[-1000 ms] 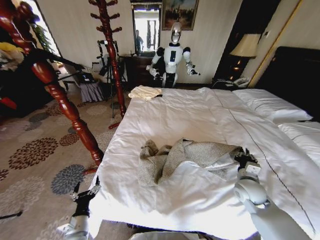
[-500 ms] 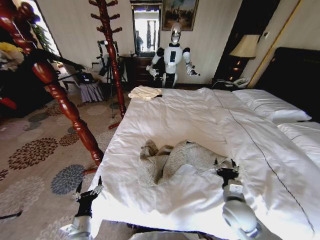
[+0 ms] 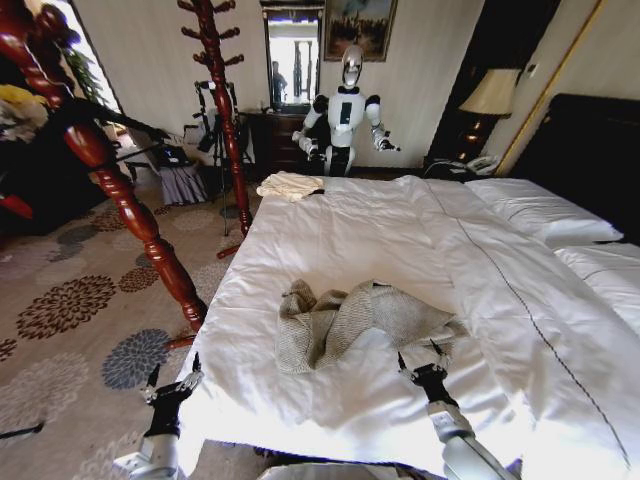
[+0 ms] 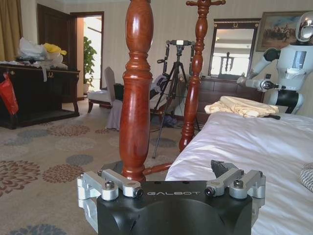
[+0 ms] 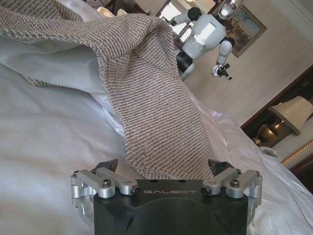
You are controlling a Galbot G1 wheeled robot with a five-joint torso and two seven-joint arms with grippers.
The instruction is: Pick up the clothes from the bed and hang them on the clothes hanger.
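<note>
The right gripper (image 3: 417,359) is sitting low on the bed (image 3: 420,240) with its fingers spread wide, and the near edge of the grey-beige cardigan (image 3: 345,320) is lying right between them, not pinched. The cardigan is resting crumpled on the white duvet. The left gripper (image 3: 170,378) is hanging open off the bed's near corner, next to the reddish coat stand (image 3: 120,190)

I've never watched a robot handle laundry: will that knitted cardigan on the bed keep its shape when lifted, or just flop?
Probably flop: the cardigan already lies crumpled in soft folds on the bed. Its coarse knit looks grippy, so it likely won't slip from the right gripper, whose open fingers straddle its edge. Sleeves may dangle and drag.
</note>
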